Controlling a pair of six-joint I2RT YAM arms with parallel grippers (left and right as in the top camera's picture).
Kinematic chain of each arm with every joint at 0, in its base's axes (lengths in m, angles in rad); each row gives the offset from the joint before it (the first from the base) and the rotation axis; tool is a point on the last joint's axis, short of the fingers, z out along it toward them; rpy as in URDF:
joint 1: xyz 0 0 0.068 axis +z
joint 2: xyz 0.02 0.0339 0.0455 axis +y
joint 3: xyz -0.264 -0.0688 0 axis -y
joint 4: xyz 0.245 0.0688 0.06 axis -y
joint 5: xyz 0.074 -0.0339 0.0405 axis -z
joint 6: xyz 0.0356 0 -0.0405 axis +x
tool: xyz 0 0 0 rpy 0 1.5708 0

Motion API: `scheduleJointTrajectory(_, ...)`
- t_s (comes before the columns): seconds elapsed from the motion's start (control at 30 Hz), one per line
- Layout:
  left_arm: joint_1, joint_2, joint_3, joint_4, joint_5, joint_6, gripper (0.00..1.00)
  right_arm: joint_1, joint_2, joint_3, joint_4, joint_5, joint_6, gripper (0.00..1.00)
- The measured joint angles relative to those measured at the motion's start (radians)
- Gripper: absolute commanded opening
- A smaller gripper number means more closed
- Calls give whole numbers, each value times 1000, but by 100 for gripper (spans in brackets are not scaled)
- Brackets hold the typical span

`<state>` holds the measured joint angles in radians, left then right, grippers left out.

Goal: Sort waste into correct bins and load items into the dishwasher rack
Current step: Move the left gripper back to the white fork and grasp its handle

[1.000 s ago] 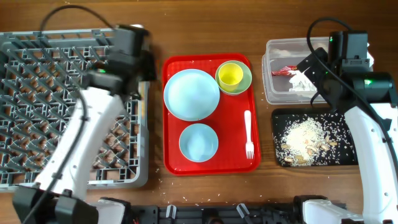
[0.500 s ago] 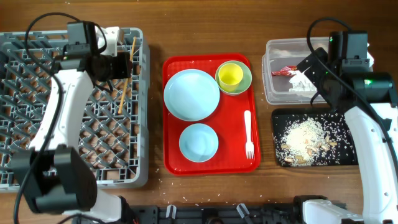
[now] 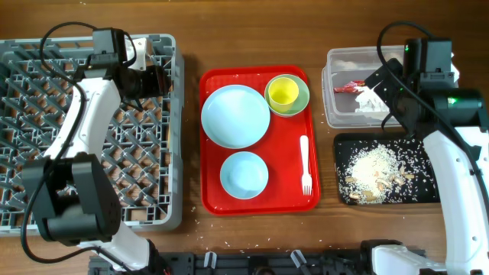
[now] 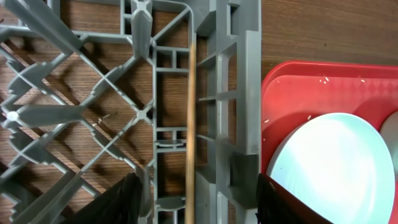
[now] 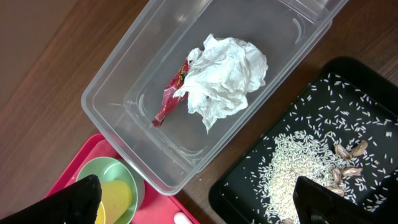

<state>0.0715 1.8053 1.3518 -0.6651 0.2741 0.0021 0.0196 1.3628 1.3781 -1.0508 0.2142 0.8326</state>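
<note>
My left gripper (image 4: pixel 199 186) is open over the grey dishwasher rack (image 3: pixel 46 153), at its far right edge. A thin wooden chopstick (image 4: pixel 190 124) lies in the rack (image 4: pixel 245 93) between the fingers, touching neither. My right gripper (image 5: pixel 202 199) hangs open and empty above the clear tub (image 5: pixel 118 81), which holds the white tissue (image 5: pixel 227 81) and red wrapper (image 5: pixel 169 99). Rice scraps (image 5: pixel 298 162) lie in the black tray (image 5: pixel 249 180). On the red serving tray (image 3: pixel 290 191) sit the large plate (image 3: pixel 234 116), small dish (image 3: pixel 244 174), green bowl (image 3: pixel 302 98) with the yellow cup (image 3: pixel 283 92), and the white fork (image 3: pixel 305 164).
Crumbs are scattered on the wooden table around the black tray (image 3: pixel 344 145) and near the rack's front corner. Cables arch above both arms. The rack's tall pegs stand close under the left arm.
My left gripper has opened and let go of the chopsticks, which dropped into the rack at its right edge. The right arm has not moved.
</note>
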Motion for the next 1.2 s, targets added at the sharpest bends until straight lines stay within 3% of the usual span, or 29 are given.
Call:
scheduleJointTrajectory(0.13, 0, -29, 0, -1, 4, -74, 61, 0, 0, 0, 0, 0, 0, 100)
scheduleJointTrajectory(0.17, 0, -69, 0, -1, 18, -105, 79, 0, 0, 0, 0, 0, 0, 100)
scheduleJointTrajectory(0.2, 0, -115, 0, -3, 54, -130, 82, 0, 0, 0, 0, 0, 0, 100)
scheduleJointTrajectory(0.37, -37, -288, 6, -74, 430, -184, 71, 0, 0, 0, 0, 0, 0, 100)
scheduleJointTrajectory(0.5, -260, -261, 7, -106, 544, -203, 59, 0, 0, 0, 0, 0, 0, 100)
scheduleJointTrajectory(0.6, -481, -219, 7, -78, 420, -296, 59, 0, 0, 0, 0, 0, 0, 100)
scheduleJointTrajectory(0.8, -934, -85, 7, -49, -227, -648, 58, 0, 0, 0, 0, 0, 0, 100)
scheduleJointTrajectory(0.9, -1057, -18, 7, -48, -443, -792, 57, 0, 0, 0, 0, 0, 0, 100)
scheduleJointTrajectory(1.0, -1105, 51, 7, -28, -522, -877, 57, 0, 0, 0, 0, 0, 0, 100)
scheduleJointTrajectory(1.1, -1138, 109, 7, 36, -547, -903, 61, 0, 0, 0, 0, 0, 0, 100)
scheduleJointTrajectory(1.2, -1183, 154, 7, 90, -559, -914, 58, 0, 0, 0, 0, 0, 0, 100)
